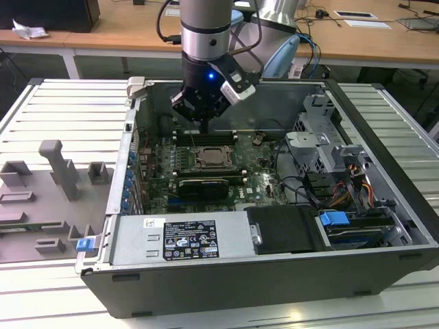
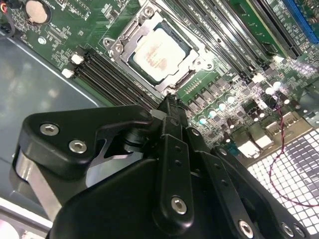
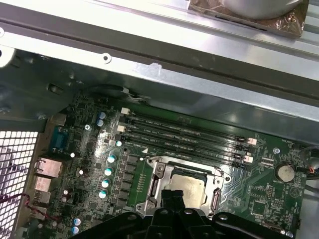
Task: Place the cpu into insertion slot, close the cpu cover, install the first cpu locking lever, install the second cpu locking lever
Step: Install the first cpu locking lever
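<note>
I see the cpu [image 2: 159, 55] lying flat in the insertion slot [image 1: 200, 153] on the green motherboard [image 2: 50, 30], with the cpu cover [image 2: 127, 41] folded down around it so its pale face shows through the window. My gripper [image 2: 169, 107] hangs just above the socket's edge nearest the long black memory slots [image 2: 104, 74], its fingers pressed together and holding nothing. All of this sits inside the open computer case [image 1: 206, 274] on the slatted table [image 1: 62, 103]
</note>
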Robot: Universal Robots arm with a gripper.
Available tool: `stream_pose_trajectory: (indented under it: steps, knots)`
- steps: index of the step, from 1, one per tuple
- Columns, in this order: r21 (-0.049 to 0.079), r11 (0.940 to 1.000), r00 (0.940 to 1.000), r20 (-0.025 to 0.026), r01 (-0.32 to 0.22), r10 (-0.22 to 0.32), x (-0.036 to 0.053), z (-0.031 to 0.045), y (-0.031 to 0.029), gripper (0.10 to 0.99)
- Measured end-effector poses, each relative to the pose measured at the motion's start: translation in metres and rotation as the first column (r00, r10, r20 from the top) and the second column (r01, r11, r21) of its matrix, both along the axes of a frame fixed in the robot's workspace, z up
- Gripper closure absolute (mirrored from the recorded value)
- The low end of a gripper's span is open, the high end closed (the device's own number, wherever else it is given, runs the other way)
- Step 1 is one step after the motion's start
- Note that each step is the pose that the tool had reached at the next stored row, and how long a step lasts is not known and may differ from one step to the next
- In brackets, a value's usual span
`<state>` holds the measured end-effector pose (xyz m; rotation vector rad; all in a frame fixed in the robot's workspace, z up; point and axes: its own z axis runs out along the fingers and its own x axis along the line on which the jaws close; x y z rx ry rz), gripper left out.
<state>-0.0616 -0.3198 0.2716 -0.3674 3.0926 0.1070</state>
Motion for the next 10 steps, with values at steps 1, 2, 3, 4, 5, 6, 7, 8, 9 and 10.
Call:
stream_pose_trajectory:
  steps: [1,2,3,4,5,6,7,8,9,10]
  knots:
    - [0.000,1.0000,1.0000,0.0000,-0.002,0.002,-0.0003,0.0000,0.0000,0.980]
    - [0.002,1.0000,1.0000,0.0000,-0.004,0.004,-0.0005,-0.0002,0.0000,0.980]
    - [0.004,0.9999,0.9999,-0.0007,-0.012,0.012,-0.0011,-0.0007,0.0000,0.980]
    - [0.006,0.9996,0.9996,-0.0014,-0.027,0.028,-0.0024,-0.0017,0.0000,0.980]
    - [0.008,0.9994,0.9994,-0.0014,-0.035,0.035,-0.0042,-0.0025,-0.0001,0.980]
    - [0.009,0.9993,0.9993,-0.0012,-0.036,0.036,-0.0065,-0.0029,-0.0001,0.980]
    - [0.009,0.9993,0.9993,-0.0012,-0.036,0.036,-0.0099,-0.0034,-0.0001,0.980]
    - [0.009,0.9994,0.9994,-0.0011,-0.033,0.033,-0.0117,-0.0037,0.0000,0.980]
    - [0.009,0.9997,0.9998,-0.0014,-0.022,0.022,-0.0132,-0.0042,0.0001,0.980]
    - [0.009,0.9999,0.9999,-0.0014,-0.014,0.014,-0.0136,-0.0046,0.0001,0.980]
